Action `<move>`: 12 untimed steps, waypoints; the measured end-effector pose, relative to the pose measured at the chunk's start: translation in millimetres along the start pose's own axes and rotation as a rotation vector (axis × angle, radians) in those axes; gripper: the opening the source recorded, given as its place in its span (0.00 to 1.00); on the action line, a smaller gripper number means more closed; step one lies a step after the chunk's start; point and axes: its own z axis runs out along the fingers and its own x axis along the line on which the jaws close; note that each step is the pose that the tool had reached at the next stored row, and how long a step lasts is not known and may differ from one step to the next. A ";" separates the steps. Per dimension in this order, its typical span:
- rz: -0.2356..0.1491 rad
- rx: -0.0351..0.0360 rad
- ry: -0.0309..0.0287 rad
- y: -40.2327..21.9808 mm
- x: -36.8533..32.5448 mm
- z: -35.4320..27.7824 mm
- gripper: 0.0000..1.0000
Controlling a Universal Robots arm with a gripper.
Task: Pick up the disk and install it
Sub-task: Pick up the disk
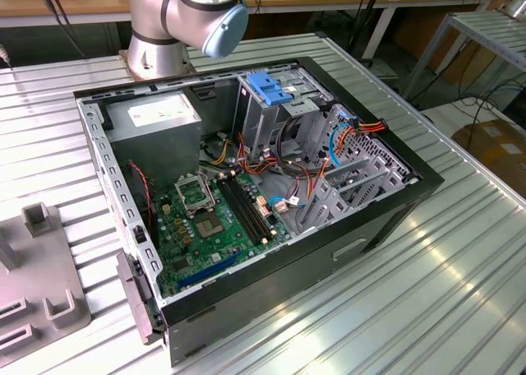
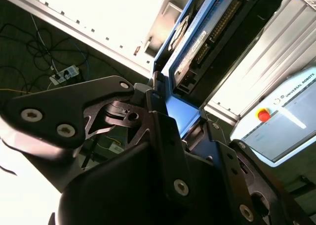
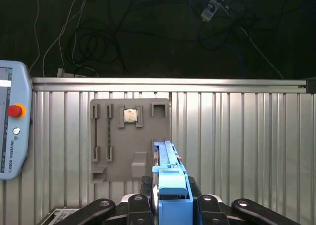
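Disk (image 3: 170, 183): grey drive with blue side rails, held edge-on above the tabletop (image 3: 237, 136), off its surface. Tool (image 3: 171, 210): black fingers (image 3: 146, 206) pressed against both sides of the disk, pinching it. In the second wrist view the disk (image 2: 207, 32) juts out from the tool (image 2: 173, 114). Grey fixture plate (image 3: 131, 136): flat on the ribbed tabletop. Teach pendant (image 3: 12, 121): at one tabletop edge. Computer case (image 1: 362, 235): open, mid-tabletop, motherboard (image 1: 214, 219) exposed. Arm (image 1: 189, 13): mounted at the far tabletop edge.
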 end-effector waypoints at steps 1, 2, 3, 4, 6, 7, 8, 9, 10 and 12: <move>0.000 0.0001 0.0000 -3.5 0.0 0.0 0.37; 0.000 0.0000 0.0000 -5.3 0.0 -0.1 0.37; 0.000 -0.0001 0.0001 -8.6 0.0 -0.1 0.37; 0.000 0.0000 0.0000 -10.8 0.0 -0.1 0.37; 0.000 -0.0001 0.0000 -15.2 0.0 -0.2 0.37; 0.000 0.0000 0.0000 -17.1 0.0 -0.2 0.37; 0.000 -0.0002 0.0001 -21.6 0.0 -0.2 0.37; 0.000 -0.0002 0.0000 -24.6 0.0 -0.2 0.37; 0.000 -0.0002 0.0000 -27.5 0.0 -0.2 0.37; 0.000 -0.0007 0.0001 -34.7 0.0 -0.1 0.37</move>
